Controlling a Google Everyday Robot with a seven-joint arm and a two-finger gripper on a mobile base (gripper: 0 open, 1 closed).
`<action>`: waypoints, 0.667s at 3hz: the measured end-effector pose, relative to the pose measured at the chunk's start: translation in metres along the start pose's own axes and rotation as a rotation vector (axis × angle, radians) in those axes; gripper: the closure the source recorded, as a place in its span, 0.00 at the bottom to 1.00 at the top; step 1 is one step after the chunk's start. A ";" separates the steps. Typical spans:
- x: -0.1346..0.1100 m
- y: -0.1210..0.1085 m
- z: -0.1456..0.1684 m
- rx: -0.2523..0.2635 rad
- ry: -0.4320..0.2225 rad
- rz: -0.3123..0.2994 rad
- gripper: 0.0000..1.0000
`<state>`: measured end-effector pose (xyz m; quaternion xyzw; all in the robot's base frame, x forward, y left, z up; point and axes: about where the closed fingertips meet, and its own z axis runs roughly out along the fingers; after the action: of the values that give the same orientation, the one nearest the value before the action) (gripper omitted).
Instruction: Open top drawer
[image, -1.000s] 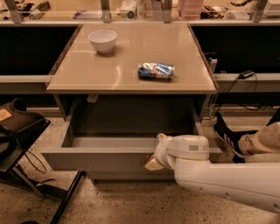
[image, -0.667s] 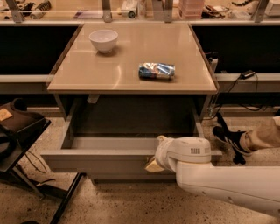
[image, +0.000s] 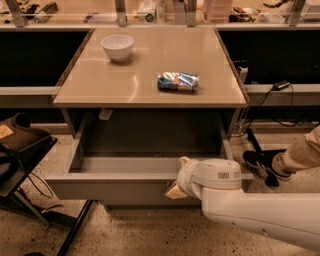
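Far to the left of the desk's (image: 150, 95) left edge, low down, there is a dark seat (image: 22, 145) on thin black legs. On the desk, near the back left corner, sits a white bowl (image: 118, 47), the right way up. More to the right, about in the middle of the top and a bit nearer the right edge, a small blue and silver can (image: 178, 81) lies on its side. It is well apart from the bowl.

Under the front edge of the desk, the top drawer (image: 110, 187) is pulled out far past that edge. You can look down into its grey inside.

The gripper (image: 179, 176) is at the drawer's front wall, below the right half of the desk's front edge. One pale finger (image: 184, 161) pokes over the wall into the drawer. The other finger (image: 175, 192) sits on the outside of the wall. The jaws are closed narrow, holding the front wall between them.

The fat white arm (image: 260, 215) runs from the gripper down to the right.

Past the desk's right edge, on the floor, there is a dark shoe (image: 262, 162) and a leg (image: 300, 152) in tan trousers. Black cables (image: 275, 100) hang there too.
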<state>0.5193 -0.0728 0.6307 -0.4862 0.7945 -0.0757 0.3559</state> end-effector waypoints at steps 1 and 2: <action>0.000 0.001 -0.001 0.000 0.000 0.000 1.00; 0.002 0.004 -0.004 -0.001 0.002 0.003 1.00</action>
<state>0.5137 -0.0734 0.6304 -0.4849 0.7958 -0.0754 0.3549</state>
